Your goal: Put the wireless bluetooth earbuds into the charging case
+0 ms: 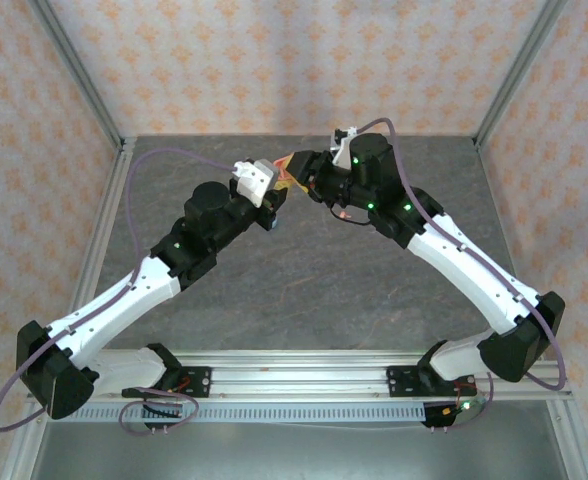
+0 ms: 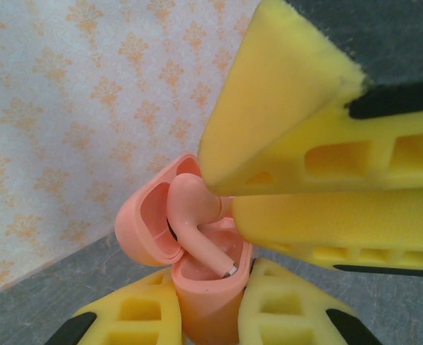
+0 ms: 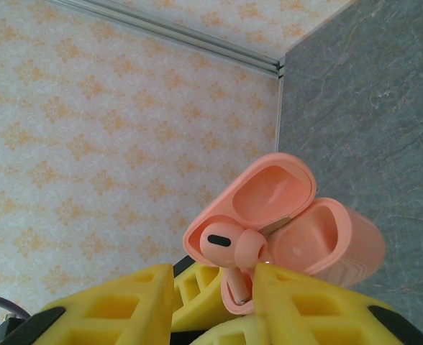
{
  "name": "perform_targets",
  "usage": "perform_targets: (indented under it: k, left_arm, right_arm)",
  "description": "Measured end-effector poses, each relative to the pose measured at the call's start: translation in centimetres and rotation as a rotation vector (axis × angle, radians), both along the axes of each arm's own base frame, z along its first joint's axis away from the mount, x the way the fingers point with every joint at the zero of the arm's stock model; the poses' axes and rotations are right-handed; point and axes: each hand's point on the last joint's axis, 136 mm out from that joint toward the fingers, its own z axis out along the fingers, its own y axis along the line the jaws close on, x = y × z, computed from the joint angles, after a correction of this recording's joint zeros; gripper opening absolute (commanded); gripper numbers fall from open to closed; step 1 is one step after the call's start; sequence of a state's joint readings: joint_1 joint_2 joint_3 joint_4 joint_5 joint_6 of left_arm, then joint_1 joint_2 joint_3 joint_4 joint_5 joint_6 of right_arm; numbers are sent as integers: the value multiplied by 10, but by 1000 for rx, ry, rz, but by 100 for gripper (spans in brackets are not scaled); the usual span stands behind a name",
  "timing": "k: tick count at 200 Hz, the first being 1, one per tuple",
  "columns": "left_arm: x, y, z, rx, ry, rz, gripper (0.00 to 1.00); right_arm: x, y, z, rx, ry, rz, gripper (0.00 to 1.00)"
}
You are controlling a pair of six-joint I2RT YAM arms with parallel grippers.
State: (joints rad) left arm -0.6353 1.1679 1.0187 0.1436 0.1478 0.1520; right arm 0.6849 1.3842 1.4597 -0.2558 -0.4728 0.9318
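Earbud (image 2: 193,215), pink — loose near part-open right gripper (image 2: 222,194), stem tip entering open case (image 2: 204,302); case clamped in left gripper (image 2: 208,287), held above table (image 1: 274,290). Status: insertion partway — seating, lid (image 2: 143,223) closing left.

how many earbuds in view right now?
1. A pink earbud sits near the right fingers, its stem in the mouth of the open pink case that the left fingers hold. A second may be hidden inside.

Earbud (image 2: 191,212) stem in case (image 2: 201,287) well (lid (image 2: 148,224) open at left); case between fingers (image 2: 129,316) of left tool (image 2: 206,316).
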Motion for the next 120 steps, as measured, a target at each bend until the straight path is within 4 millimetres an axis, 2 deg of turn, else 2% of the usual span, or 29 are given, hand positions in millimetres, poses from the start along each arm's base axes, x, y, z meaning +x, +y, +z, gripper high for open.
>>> perform_targets:
  k: [120]
  left_arm:
    - [-2,2,0,-3,-3,0,0]
  right_arm:
    - [-3,-1,0,-36,-16,18,35]
